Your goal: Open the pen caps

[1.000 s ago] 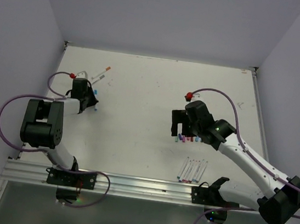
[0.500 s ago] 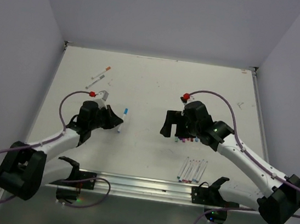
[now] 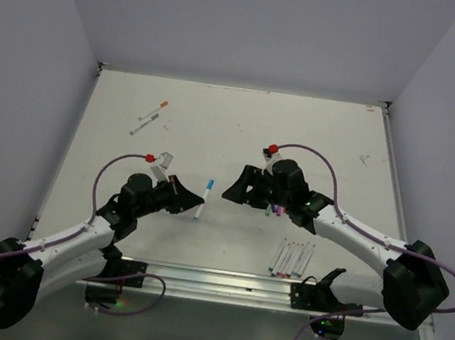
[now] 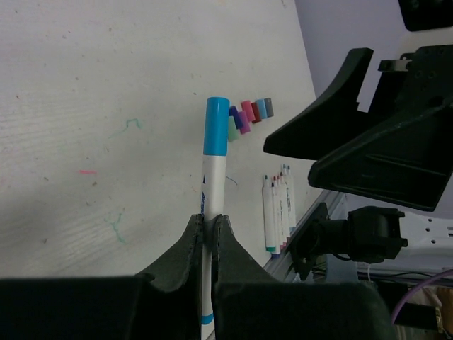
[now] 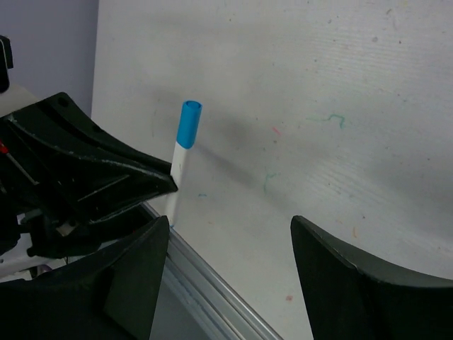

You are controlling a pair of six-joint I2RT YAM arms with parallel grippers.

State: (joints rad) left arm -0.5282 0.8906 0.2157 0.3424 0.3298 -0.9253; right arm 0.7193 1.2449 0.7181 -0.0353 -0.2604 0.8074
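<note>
My left gripper [image 3: 186,193] is shut on a white pen [image 3: 203,200] with a blue cap [image 3: 210,184], holding it above the table. In the left wrist view the barrel [image 4: 212,180] sits between the closed fingers [image 4: 191,241] and the blue cap [image 4: 216,126] points away. My right gripper [image 3: 237,190] is open and empty, just right of the cap, not touching it. In the right wrist view the capped pen [image 5: 188,123] stands ahead of the wide-open fingers [image 5: 134,273]. A row of loose coloured caps [image 3: 277,212] lies under the right wrist.
Several uncapped pens [image 3: 292,258] lie side by side near the front rail [image 3: 197,277]; they also show in the left wrist view [image 4: 277,209]. Two more capped pens [image 3: 152,112] lie at the far left. Purple cables loop from both arms.
My left arm has swung from the far left to the centre carrying the blue-capped pen. My right gripper has moved left toward it, away from the row of caps.
</note>
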